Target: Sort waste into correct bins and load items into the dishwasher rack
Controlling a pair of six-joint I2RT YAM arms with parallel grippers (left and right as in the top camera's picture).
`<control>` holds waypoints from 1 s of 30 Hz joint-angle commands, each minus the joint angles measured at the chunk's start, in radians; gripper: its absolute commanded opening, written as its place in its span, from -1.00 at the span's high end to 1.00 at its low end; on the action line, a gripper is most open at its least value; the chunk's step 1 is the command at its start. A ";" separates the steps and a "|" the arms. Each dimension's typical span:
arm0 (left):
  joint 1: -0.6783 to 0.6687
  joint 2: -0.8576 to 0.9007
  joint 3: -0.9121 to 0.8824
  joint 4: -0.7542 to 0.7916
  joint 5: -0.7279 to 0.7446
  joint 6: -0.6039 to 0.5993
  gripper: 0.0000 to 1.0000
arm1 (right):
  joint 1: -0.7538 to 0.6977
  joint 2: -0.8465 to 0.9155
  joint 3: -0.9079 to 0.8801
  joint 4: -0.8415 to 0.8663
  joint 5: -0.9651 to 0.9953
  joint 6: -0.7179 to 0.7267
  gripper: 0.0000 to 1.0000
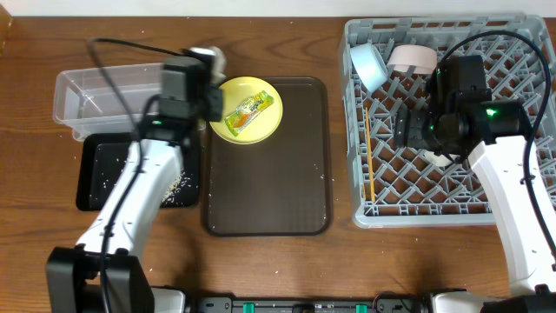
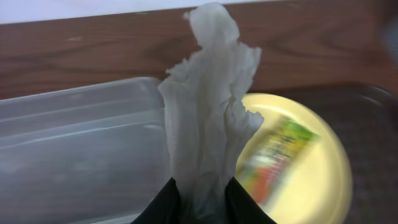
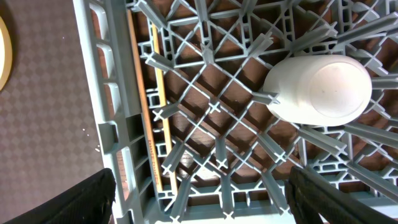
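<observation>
My left gripper (image 1: 211, 76) (image 2: 202, 194) is shut on a crumpled white paper tissue (image 2: 208, 118), held between the clear tub (image 1: 95, 94) (image 2: 81, 143) and the yellow plate (image 1: 261, 122) (image 2: 323, 180). A green-and-white snack wrapper (image 1: 246, 111) (image 2: 277, 155) lies on the plate. Rice grains (image 1: 178, 183) lie in the black tray (image 1: 91, 174). My right gripper (image 1: 408, 127) (image 3: 205, 205) is open and empty above the grey rack (image 1: 512, 52) (image 3: 99, 93). The rack holds the light blue bowl (image 1: 369, 65), the white bowl (image 1: 410, 59), the chopsticks (image 1: 369, 156) (image 3: 152, 106) and the pale cup (image 3: 320, 87).
The dark brown serving tray (image 1: 269, 183) lies between the black tray and the rack, with the plate on its far left corner. The wooden table edge runs behind the tub.
</observation>
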 commanded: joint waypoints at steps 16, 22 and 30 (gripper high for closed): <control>0.106 0.066 0.015 0.023 0.246 -0.008 -0.29 | -0.012 -0.003 0.011 0.000 0.000 -0.006 -0.72; -0.009 0.117 0.010 0.014 0.242 0.082 -0.47 | -0.012 -0.003 0.011 0.000 0.000 -0.006 -0.72; -0.058 0.288 0.010 0.066 0.238 0.142 -0.57 | -0.012 -0.003 0.011 -0.002 -0.002 -0.002 -0.72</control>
